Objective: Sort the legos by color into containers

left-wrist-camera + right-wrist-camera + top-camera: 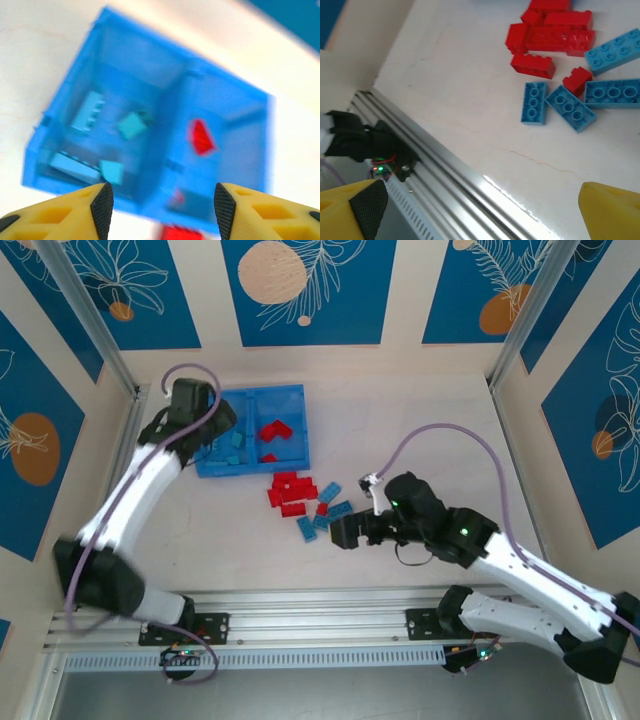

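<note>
The blue tray [303, 420] sits at the back left, split into two compartments. In the left wrist view its left compartment holds several teal legos [132, 125] and its right one holds red legos [201, 136]. My left gripper [160, 210] hovers over the tray's near edge, open, with nothing between its fingers. A loose pile lies in front of the tray: red legos [292, 490] and blue legos [335, 510]. My right gripper [345, 532] hangs just right of that pile, wide open and holding nothing. In the right wrist view the red legos [550, 32] and blue legos [570, 107] lie beyond the gripper [480, 210].
An aluminium rail [320, 605] runs along the table's near edge. Walls with blue panels close in the back and both sides. The left arm [140, 490] reaches diagonally from its base to the tray.
</note>
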### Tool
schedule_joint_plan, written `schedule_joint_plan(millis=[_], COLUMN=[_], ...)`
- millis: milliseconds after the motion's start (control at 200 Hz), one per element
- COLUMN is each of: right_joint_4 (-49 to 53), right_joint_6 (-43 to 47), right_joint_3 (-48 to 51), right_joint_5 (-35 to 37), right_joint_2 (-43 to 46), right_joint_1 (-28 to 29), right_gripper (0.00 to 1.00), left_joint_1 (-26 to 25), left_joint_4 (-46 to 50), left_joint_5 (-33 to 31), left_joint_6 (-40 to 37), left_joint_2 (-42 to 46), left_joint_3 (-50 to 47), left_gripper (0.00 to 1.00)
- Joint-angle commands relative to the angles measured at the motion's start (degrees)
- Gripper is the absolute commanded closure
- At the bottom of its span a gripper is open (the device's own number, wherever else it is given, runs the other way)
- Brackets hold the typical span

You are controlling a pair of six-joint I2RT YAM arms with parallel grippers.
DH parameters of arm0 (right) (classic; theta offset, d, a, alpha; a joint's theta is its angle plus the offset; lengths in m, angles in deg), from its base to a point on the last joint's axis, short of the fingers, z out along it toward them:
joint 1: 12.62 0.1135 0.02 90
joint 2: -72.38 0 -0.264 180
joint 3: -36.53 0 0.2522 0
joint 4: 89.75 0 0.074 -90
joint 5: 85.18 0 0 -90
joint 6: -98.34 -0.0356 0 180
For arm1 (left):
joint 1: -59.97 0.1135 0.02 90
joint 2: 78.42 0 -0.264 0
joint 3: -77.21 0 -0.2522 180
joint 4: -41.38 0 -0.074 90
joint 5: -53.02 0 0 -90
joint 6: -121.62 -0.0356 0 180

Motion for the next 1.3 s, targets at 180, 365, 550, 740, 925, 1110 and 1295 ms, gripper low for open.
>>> schedule_joint_plan(millis=[180, 365, 550, 740, 925, 1110, 1295], right_joint_4=[-4.16, 1.28, 5.43, 6.34, 6.29, 7.05, 8.2], right_joint_6=[3.76, -1.7, -5.06, -7.27, -7.14, -7.58, -6.15], right_joint_3=[-9.77, -21.65, -32.26, -38.23, -42.5, -44.61, -45.3], right_joint_5=[7.46, 10.38, 12.38, 12.29, 11.72, 14.38, 15.67], right_joint_2=[-20.79, -37.6, -52.17, -61.91, -68.33, -71.52, -71.74], right_joint_1=[0.43, 0.61, 1.25, 1.86, 2.12, 2.37, 2.96], right_gripper=[0.0, 0.0, 0.0, 0.0, 0.05, 0.3, 0.3], left_joint_1=[-11.64, -12.03, -12.12, -12.12, -12.21, -12.16, -12.19], left_joint_4=[5.76, 13.6, 9.5, 11.44, 9.94, 10.23, 10.08], left_joint_5=[23.61, 26.63, 26.86, 23.95, 25.43, 24.7, 24.24], left_joint_6=[-32.22, -37.05, -32.17, -31.19, -30.85, -31.23, -31.11], left_joint_2=[27.09, 34.8, 40.22, 42.61, 44.49, 43.94, 44.96], left_joint_3=[-12.87, -19.82, -29.3, -33.74, -35.23, -35.07, -35.23], left_gripper=[0.37, 0.34, 0.02, 0.0, 0.0, 0.0, 0.0])
